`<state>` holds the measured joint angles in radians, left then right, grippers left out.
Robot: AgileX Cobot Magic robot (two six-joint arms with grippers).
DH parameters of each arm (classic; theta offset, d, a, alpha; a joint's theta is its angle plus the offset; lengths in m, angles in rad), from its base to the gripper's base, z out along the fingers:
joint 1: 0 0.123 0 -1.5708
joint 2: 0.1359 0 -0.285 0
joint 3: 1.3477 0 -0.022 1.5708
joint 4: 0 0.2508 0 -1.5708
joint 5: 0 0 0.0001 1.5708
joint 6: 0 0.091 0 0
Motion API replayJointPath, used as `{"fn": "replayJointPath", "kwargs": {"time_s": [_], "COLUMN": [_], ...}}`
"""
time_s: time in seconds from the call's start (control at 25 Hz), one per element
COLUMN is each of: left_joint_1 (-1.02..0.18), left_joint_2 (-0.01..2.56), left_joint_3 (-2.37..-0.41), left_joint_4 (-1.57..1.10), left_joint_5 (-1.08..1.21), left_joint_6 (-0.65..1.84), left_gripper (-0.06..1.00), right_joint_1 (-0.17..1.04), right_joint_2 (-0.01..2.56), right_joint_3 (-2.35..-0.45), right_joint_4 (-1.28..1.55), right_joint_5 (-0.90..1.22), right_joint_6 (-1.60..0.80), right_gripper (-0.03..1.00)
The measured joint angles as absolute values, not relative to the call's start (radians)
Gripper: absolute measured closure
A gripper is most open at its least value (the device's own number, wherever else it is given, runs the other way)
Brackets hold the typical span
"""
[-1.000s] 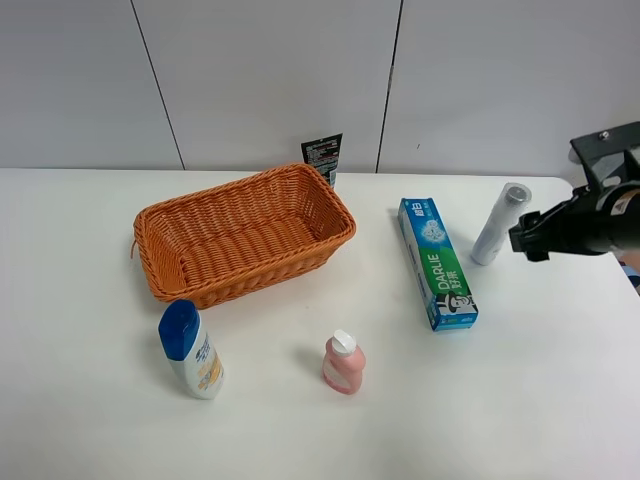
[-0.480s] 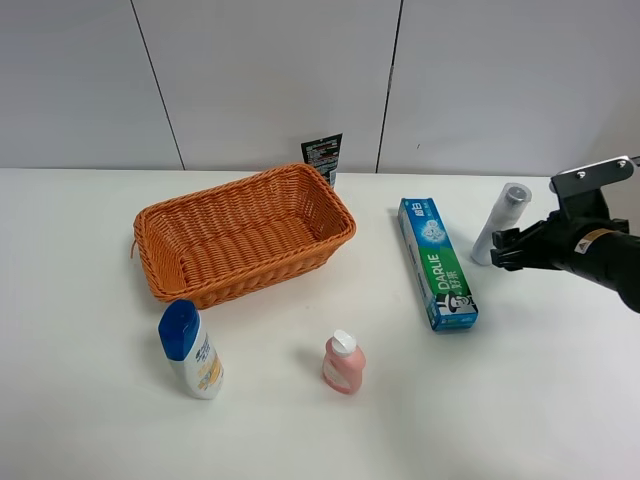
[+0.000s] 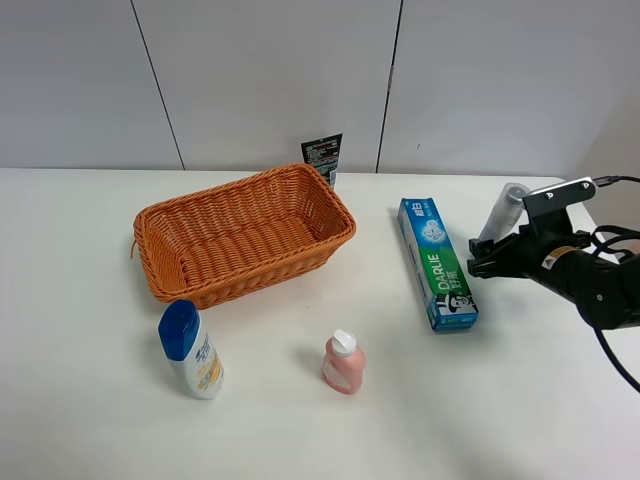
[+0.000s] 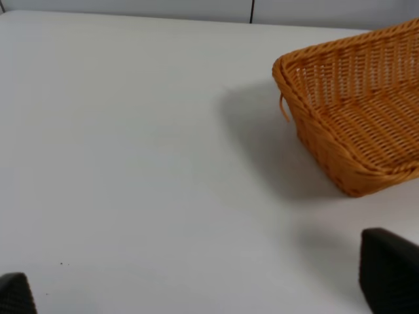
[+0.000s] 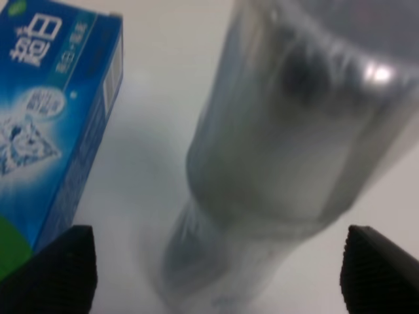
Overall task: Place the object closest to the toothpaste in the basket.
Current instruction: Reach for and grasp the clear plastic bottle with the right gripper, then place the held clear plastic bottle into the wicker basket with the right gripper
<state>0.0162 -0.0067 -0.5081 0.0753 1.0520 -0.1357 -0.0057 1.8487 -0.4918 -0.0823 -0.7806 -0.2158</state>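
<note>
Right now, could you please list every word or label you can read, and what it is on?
"DARLIE": toothpaste box, high view.
"超白", apparently: same box, right wrist view.
Black card behind the basket: print too small to read.
Blue-capped bottle: label print too small to read.
Pink bottle, silver tube: no text legible.
</note>
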Motion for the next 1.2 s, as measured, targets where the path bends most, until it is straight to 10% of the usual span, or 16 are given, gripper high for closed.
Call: {"fn": "replayJointPath", "kwargs": {"time_s": [0.4,0.6,1.2], "left_joint_1": [0.016,0.016,0.016], "left_joint_2": [-0.007,-0.007,-0.007], "left_joint_3": [-0.508,-0.508,-0.508], "left_joint_4": [0.075,0.075,0.075], "left_joint_5": [1.052,1.052,1.052], "left_joint_6": [-0.136,-0.136,-0.136], "left_gripper": [-0.05,-0.05,-0.05], "right_joint_1": [-0.005,-0.005,0.022], "right_joint_2": [1.858,1.899,1.582], "right_joint_3": [-0.571,-0.590,-0.622], "right_joint_4": [-0.082,-0.080,-0.050], "right_joint_5": [-0.800,-0.803,-0.759], "right_joint_6": [-0.261,-0.267,-0.157], "right_gripper": [0.24,0.52,0.53]}}
